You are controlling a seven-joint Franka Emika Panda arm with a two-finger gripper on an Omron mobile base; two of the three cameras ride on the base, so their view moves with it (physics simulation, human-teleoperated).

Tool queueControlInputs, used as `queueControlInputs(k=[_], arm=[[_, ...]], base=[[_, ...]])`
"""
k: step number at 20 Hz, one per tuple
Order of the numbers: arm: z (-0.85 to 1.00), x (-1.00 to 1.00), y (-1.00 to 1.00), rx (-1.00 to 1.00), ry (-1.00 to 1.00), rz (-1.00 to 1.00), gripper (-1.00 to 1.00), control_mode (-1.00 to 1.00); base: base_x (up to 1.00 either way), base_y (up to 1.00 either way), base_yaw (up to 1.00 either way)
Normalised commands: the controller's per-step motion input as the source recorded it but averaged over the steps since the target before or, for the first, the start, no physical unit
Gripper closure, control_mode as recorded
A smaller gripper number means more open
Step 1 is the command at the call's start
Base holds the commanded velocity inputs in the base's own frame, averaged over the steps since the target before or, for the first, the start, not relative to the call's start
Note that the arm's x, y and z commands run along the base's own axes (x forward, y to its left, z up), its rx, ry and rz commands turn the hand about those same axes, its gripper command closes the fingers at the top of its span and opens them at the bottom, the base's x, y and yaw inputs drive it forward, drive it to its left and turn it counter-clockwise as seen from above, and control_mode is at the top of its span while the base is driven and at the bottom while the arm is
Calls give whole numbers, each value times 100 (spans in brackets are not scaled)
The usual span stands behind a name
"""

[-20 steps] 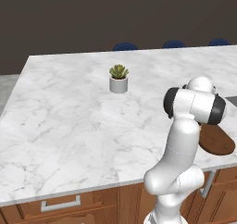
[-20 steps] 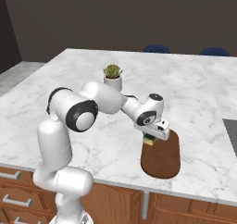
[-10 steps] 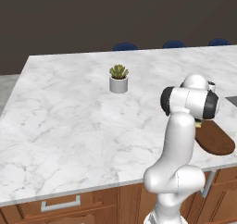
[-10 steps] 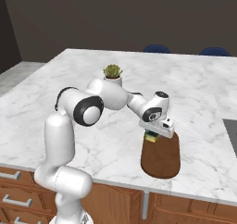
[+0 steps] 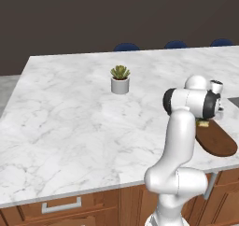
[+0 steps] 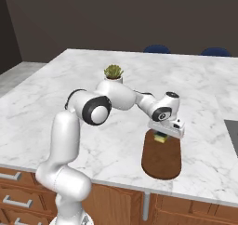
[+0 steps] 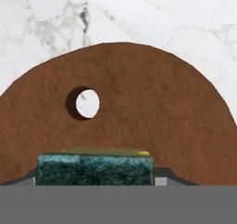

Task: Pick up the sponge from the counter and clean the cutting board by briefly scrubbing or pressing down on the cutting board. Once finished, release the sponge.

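My gripper [image 6: 163, 135] is shut on the sponge [image 6: 161, 137], a small yellow block with a dark green layer. It holds the sponge low over the far end of the cutting board [image 6: 161, 161], a dark reddish-brown board near the counter's [image 6: 60, 112] front edge. In the hand view the sponge [image 7: 95, 165] sits between my fingertips, green side up, just before the cutting board's [image 7: 148, 112] round hanging hole. In the left base view my arm covers most of the hand; a corner of the sponge [image 5: 203, 123] shows above the cutting board [image 5: 218, 142]. Whether sponge and board touch, I cannot tell.
A small potted plant [image 5: 120, 79] in a white pot stands further back on the marble counter [image 5: 70, 122], also seen behind my arm as the plant [image 6: 113, 73]. The counter's front edge runs just beyond the board's near end. Blue chair backs line the far side.
The elbow has swung a little to the right in the right base view. The hand has stayed over the board's far end with the sponge in it.
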Motion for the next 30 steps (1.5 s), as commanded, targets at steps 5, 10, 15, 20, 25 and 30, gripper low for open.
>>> queueControlInputs(k=[5, 10, 15, 20, 25, 30], arm=[[-7, 0, -69, 0, 1, 0, 100, -100], [-14, -15, -61, 0, 2, 0, 100, -100], [-23, -65, -14, 1, 3, 0, 100, -100], [-30, -73, 0, 2, 4, 0, 100, -100], [-38, -79, 3, 1, 4, 0, 100, -100], [-46, -85, 14, 0, 4, 0, 100, -100]], base=[[0, 0, 0], [0, 0, 0], [0, 0, 0], [0, 0, 0], [0, 0, 0], [0, 0, 0]])
